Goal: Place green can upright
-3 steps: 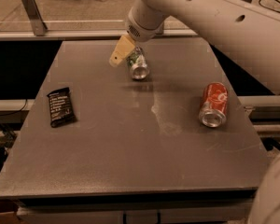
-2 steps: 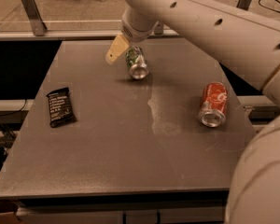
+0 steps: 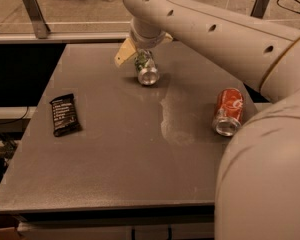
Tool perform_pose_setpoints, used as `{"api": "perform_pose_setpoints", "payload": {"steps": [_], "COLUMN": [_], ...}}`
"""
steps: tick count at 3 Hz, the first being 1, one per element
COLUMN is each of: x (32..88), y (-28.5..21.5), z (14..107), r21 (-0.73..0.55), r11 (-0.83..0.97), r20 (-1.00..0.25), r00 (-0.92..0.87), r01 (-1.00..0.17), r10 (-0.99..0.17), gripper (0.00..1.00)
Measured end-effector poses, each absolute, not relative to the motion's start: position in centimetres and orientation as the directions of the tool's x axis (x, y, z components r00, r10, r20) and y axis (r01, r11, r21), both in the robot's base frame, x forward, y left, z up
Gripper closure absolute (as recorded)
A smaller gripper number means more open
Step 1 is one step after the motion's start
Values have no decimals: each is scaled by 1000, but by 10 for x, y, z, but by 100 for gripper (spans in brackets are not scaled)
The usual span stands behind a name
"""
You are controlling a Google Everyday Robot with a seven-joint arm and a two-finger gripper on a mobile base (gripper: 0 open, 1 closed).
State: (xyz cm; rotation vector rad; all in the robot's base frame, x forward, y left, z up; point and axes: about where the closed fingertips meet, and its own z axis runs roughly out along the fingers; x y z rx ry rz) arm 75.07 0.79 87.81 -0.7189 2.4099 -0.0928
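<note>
Grey tabletop [image 3: 115,174] is filling most of the room's view, with a pale, bulky link of the robot arm [image 3: 260,184] looming at the near right corner. Further in, a black snack-bar wrapper [image 3: 65,115] is lying flat near the left edge, and well apart from it, by the right edge, a red can [image 3: 228,111] is lying on its side with a silver end facing the onlooker. Beyond both, toward the far middle of the table, the green can [image 3: 146,68] is resting tilted or on its side, its silver end also turned this way, not yet standing. The gripper [image 3: 140,53] is hanging directly over the can's far end, touching or just beside it; the jaws are open, not clenched on the can. The work appears to be at the grasp-and-tip stage: the next move is calling for a firm hold on the body, a swing to vertical, and a gentle set-down on one flat end. Nothing is showing whether either can is full or empty. Behind the table, a rail [image 3: 65,26] is running along bare floor.
</note>
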Motion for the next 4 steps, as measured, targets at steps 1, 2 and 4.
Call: {"api": "perform_pose_setpoints", "payload": {"steps": [1, 2, 4], "x": [756, 761, 753], "y": [11, 13, 14], "z": [870, 865, 854], "r21": [-183, -129, -58], "r11": [880, 893, 901], "r20": [-530, -506, -438], "r00": [-710, -745, -800], "r01": [-439, -431, -430], "r10": [-464, -433, -410], "gripper": [0, 0, 0]}}
